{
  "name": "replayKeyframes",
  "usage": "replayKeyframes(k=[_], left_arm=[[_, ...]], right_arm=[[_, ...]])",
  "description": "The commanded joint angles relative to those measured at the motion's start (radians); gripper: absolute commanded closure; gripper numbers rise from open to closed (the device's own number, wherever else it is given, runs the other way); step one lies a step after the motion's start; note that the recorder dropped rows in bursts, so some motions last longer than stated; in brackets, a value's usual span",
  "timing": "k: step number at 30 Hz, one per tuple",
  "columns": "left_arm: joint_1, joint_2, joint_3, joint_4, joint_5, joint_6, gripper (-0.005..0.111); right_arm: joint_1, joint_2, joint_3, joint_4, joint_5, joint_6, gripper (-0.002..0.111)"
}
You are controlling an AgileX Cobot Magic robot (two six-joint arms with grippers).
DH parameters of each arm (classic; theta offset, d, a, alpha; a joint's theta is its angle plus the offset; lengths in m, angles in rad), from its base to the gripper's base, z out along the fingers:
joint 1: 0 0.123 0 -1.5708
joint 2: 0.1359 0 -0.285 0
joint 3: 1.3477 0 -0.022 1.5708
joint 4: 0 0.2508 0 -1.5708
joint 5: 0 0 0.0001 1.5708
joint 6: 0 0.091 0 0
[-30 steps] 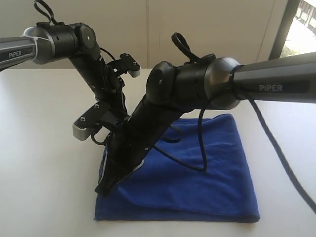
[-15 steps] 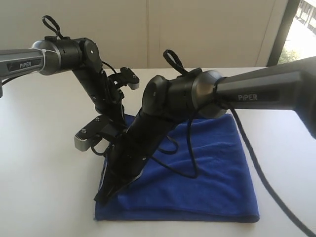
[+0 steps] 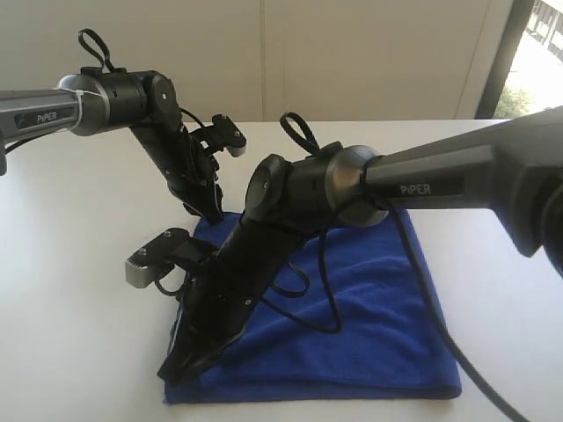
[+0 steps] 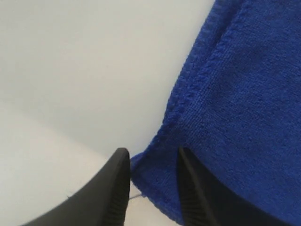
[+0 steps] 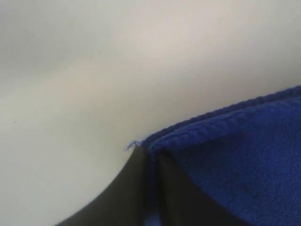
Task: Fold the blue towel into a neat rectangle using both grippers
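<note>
The blue towel (image 3: 378,316) lies folded flat on the white table (image 3: 70,308). My right gripper (image 3: 171,371) reaches across to the towel's near left corner. In the right wrist view this gripper (image 5: 149,153) is shut on the towel's hemmed edge (image 5: 244,150), with a thin strip of cloth pinched between the fingers. My left gripper (image 3: 211,215) is down at the far left corner. Seen from the left wrist, the left gripper (image 4: 152,155) is open, its two fingers astride the towel's corner (image 4: 244,94). No white tag shows.
Black cables (image 3: 330,290) from the right arm hang over the middle of the towel. The two arms cross close together at the towel's left side. Bare white tabletop (image 4: 70,70) surrounds the towel; a wall and a window (image 3: 537,53) stand behind.
Both arms have sunk lower. The right gripper slid down towards the near left corner; the left gripper dropped onto the far left corner.
</note>
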Motion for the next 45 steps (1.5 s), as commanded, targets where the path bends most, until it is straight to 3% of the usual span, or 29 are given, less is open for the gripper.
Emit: replayKeyframes(k=[1,5,7,12,17,22,25,32,45], left_arm=[[0.004,-0.001,0.001,0.017,0.007,-0.024,0.066],[0.004,-0.003,0.001,0.017,0.007,-0.026,0.066],[0.004,-0.006,-0.001,0.017,0.007,-0.026,0.066],[0.004,-0.031,-0.011,0.017,-0.037,-0.026,0.066],[0.004,-0.066,-0.035,0.008,-0.016,-0.099,0.067],[0.004,-0.083,-0.033,-0.194,0.12,-0.108,0.067],[0.002,-0.079,-0.019,-0.261,0.196,-0.051,0.071],[0.002,-0.079,0.036,-0.268,0.156,0.026,0.106],[0.002,-0.019,0.059,-0.261,0.097,0.042,0.107]], right_arm=[[0.0,0.0,0.0,0.023,-0.008,-0.018,0.082],[0.0,-0.003,-0.002,0.023,-0.011,-0.018,0.054],[0.0,-0.017,-0.006,0.006,-0.008,-0.018,0.048],[-0.012,-0.085,-0.048,-0.086,-0.012,-0.007,0.047],[-0.028,-0.169,-0.092,-0.32,-0.042,0.18,0.047],[-0.033,-0.229,-0.095,-0.586,0.017,0.404,0.047],[-0.033,-0.238,-0.093,-0.538,0.095,0.394,0.048],[0.019,-0.224,-0.024,-0.324,0.077,0.195,0.056],[0.1,-0.137,0.013,-0.313,-0.122,0.115,0.056]])
